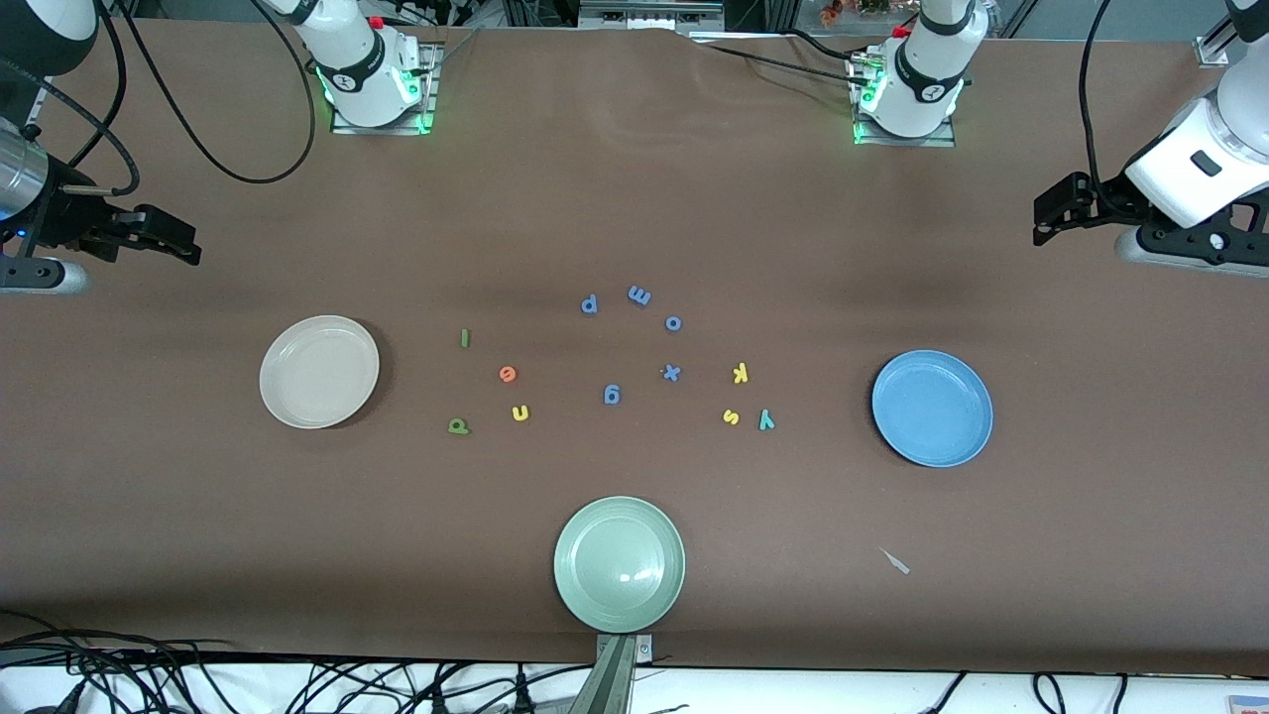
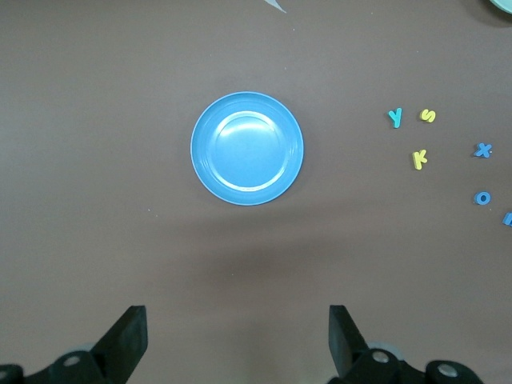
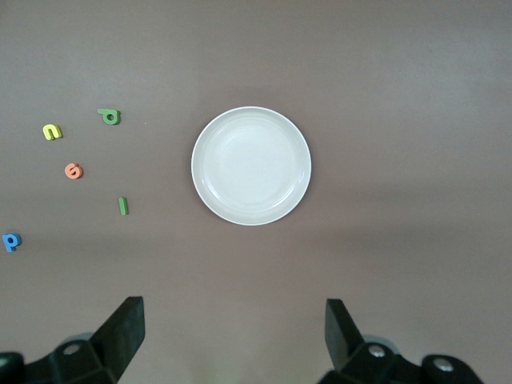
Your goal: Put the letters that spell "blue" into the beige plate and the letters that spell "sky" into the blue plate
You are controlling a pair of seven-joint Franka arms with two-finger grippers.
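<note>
Both the left pincer [image 2: 236,340] and right pincer [image 3: 234,336] hang apart; the foam letters [image 1: 508,374], likely light, thin and soft, want pinching across their edges.

Plates: three, one beige plate [image 1: 319,372], one blue plate [image 1: 932,408], one pale green plate [image 1: 619,563]. Foam letters: twelve, apparently five all-blue letters [image 1: 634,342], three yellow, two green, one orange, one teal.

table [image 1: 634,198]: brown, matt — looks like cloth
green plate [image 1: 595,595]: smooth, shiny spot
blue plate [image 1: 897,436]: smooth, a bit shiny
letters [image 1: 507,374]: matt — soft-looking
</note>
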